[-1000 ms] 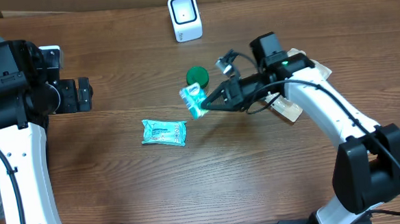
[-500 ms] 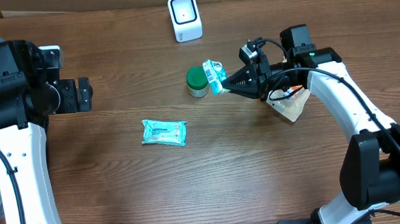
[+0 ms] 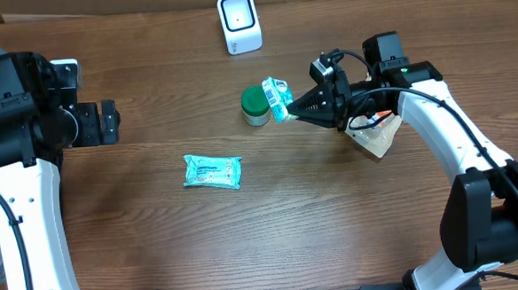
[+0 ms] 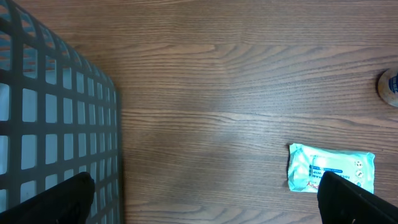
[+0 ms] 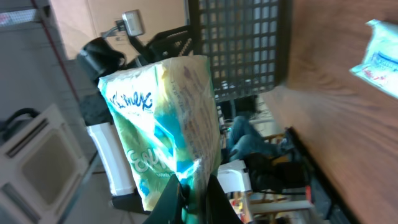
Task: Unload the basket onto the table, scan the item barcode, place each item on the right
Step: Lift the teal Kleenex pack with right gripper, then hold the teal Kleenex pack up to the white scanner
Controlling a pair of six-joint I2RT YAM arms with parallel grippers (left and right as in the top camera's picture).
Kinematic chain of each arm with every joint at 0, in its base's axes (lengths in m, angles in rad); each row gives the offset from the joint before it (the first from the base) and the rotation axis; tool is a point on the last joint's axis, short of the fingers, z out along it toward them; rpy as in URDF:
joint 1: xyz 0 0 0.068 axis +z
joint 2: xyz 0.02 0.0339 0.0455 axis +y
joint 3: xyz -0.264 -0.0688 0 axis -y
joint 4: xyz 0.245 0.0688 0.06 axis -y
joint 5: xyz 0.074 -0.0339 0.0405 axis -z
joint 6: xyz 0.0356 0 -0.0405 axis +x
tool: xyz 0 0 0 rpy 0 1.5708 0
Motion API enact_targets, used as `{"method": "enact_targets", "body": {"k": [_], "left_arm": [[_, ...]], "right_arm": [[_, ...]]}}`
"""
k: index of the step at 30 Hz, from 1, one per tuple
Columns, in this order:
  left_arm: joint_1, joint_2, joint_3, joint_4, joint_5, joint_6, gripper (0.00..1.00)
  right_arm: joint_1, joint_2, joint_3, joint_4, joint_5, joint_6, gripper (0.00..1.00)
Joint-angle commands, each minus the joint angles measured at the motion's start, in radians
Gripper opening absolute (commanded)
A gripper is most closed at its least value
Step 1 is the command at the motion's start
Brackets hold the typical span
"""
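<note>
The right pincer (image 3: 289, 113) clamps a pack (image 3: 276, 96) beside a jar (image 3: 255, 107); the left pincer (image 3: 109, 123) gapes, fingertips (image 4: 68, 199) cut off.

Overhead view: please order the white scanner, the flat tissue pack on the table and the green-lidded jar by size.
1. White scanner, slightly ahead, though it stands farther from the camera.
2. Flat tissue pack.
3. Green-lidded jar.
</note>
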State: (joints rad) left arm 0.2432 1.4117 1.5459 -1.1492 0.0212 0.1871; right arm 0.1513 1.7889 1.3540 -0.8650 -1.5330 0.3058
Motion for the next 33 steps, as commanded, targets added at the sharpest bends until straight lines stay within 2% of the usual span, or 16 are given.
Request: {"method": "enact_targets", "body": {"k": [1, 3, 10, 11, 14, 17, 19, 25, 31, 33], "left_arm": [[0.005, -0.011, 0.023, 0.001, -0.003, 0.015, 1.0], [0.005, -0.011, 0.023, 0.001, -0.003, 0.015, 1.0], [0.005, -0.011, 0.023, 0.001, -0.003, 0.015, 1.0], [0.005, -0.011, 0.023, 0.001, -0.003, 0.015, 1.0], [0.005, -0.011, 0.023, 0.001, -0.003, 0.015, 0.99], [0.005, -0.011, 0.023, 0.001, -0.003, 0.015, 0.99], [0.005, -0.011, 0.023, 0.001, -0.003, 0.015, 1.0], [0.005, -0.011, 0.023, 0.001, -0.003, 0.015, 1.0], [0.005, -0.011, 0.023, 0.001, -0.003, 0.015, 1.0], [0.005, -0.011, 0.023, 0.001, -0.003, 0.015, 1.0]], "right_arm": [[0.029, -0.014, 0.016, -0.025, 0.23, -0.043, 0.04], [0.07, -0.014, 0.016, -0.068, 0.476, -0.043, 0.04], [0.183, -0.014, 0.08, -0.171, 0.994, 0.067, 0.04], [0.206, -0.013, 0.165, -0.231, 1.111, 0.089, 0.04], [0.244, -0.008, 0.344, -0.327, 1.296, 0.118, 0.04], [0.284, 0.002, 0.529, -0.348, 1.464, 0.11, 0.04], [0.32, 0.003, 0.584, -0.265, 1.612, 0.075, 0.04], [0.445, 0.065, 0.581, 0.168, 2.013, -0.159, 0.04], [0.461, 0.235, 0.581, 0.527, 2.082, -0.472, 0.04], [0.452, 0.352, 0.581, 0.724, 2.083, -0.68, 0.04]]}}
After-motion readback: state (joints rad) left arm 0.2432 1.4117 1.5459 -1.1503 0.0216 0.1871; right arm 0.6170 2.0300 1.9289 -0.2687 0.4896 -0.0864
